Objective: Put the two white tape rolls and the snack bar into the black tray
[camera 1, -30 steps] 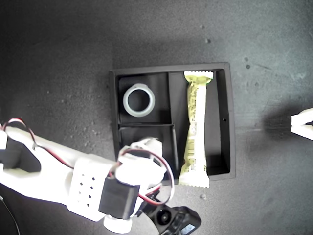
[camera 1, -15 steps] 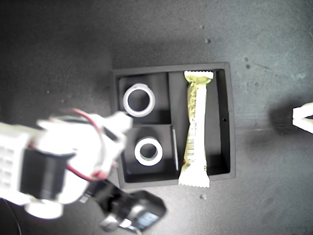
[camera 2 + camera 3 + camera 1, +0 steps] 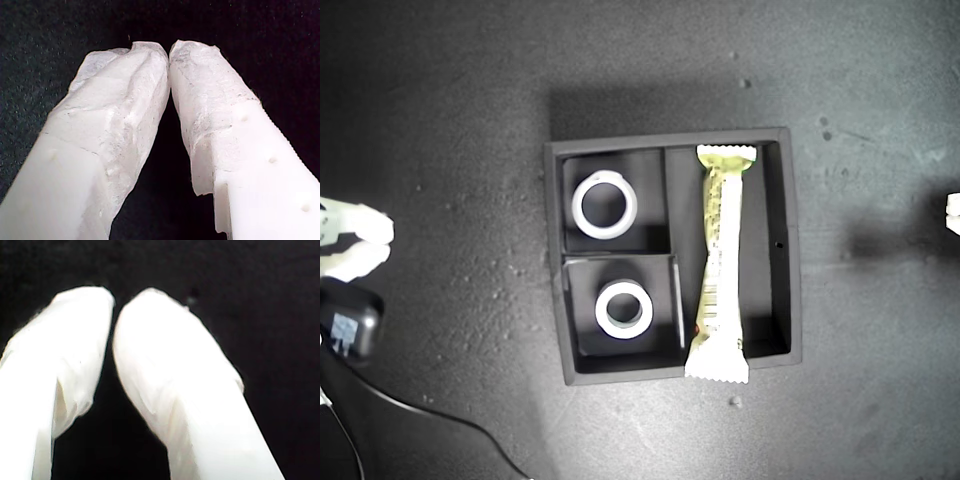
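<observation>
In the exterior view the black tray [image 3: 670,141] lies in the middle of the dark table. The larger white tape roll [image 3: 577,205] sits in one small compartment and the smaller white tape roll [image 3: 602,310] in the other. The snack bar [image 3: 720,260] lies along the long compartment, one crimped end resting over the rim. My first gripper [image 3: 169,47] is shut with nothing between its fingers, over bare dark surface. My second gripper [image 3: 114,305] is also shut and holds nothing. White gripper tips show at the exterior view's left edge [image 3: 358,240] and right edge [image 3: 953,212]; which arm is which cannot be told.
A black camera module [image 3: 348,320] and its cable [image 3: 420,410] sit at the exterior view's lower left. Small white specks dot the dark table around the tray.
The arm that hung over the tray has drawn back to the exterior view's left edge, leaving the smaller roll in its compartment. The other gripper slid further off the right edge.
</observation>
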Robot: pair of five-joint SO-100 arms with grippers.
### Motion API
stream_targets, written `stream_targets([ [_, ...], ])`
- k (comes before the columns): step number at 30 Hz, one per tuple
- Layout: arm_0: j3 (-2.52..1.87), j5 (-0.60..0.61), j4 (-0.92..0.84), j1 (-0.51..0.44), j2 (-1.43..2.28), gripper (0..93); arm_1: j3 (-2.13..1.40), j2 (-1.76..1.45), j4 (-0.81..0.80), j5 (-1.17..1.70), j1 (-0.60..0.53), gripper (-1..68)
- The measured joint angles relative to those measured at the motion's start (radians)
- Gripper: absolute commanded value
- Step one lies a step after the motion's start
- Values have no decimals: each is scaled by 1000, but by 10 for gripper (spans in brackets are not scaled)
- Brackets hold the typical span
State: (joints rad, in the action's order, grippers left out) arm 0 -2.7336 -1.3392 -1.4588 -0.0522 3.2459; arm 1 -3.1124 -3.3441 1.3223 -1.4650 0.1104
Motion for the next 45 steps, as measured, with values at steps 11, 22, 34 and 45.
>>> stream_targets([
  [11,-284,-55,67,-11,95,1,0,0,17,-78,-66,1],
  [22,-344,-261,98,-28,95,117,0,0,17,-78,-80,1],
  [34,-344,-21,98,-97,95,117,0,0,17,-78,-80,1],
  [45,-344,-11,98,-97,95,117,0,0,17,-78,-104,2],
])
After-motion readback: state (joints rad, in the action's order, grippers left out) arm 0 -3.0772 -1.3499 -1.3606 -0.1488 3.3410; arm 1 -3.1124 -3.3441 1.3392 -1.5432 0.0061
